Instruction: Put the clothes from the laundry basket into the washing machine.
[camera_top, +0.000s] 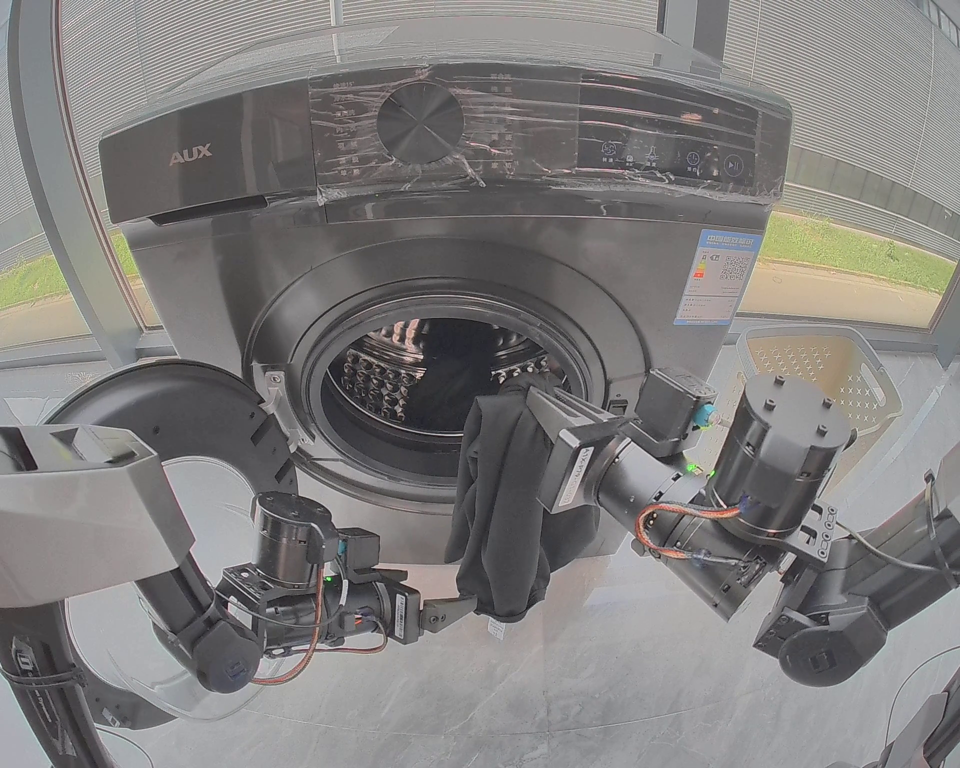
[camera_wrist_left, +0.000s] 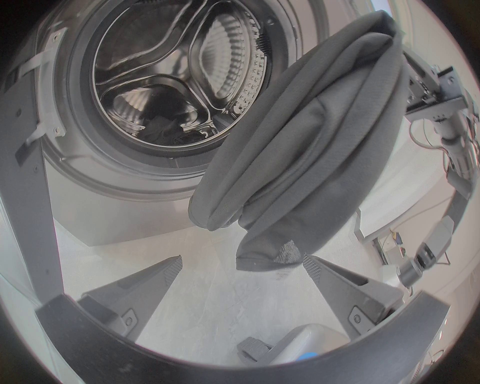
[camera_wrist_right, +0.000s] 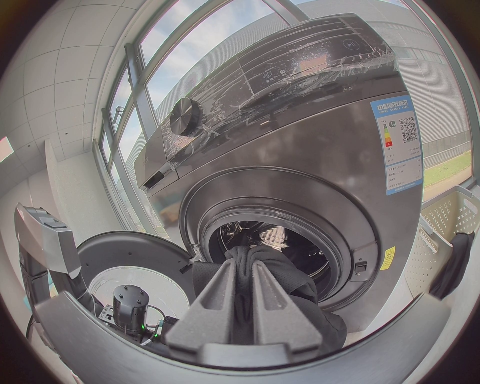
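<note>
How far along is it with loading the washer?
Done: the door is open and something dark seems to lie in the drum. In hand: the right gripper grips a dark garment at the opening, its end hanging by the open left gripper. Left: another dark piece hangs on the laundry basket.

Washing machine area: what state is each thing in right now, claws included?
Door, open.
Dark garment, hanging before the drum opening.
Right gripper, shut on the garment.
Left gripper, open at the garment's lower end.
Laundry basket, another dark cloth draped on it.
</note>
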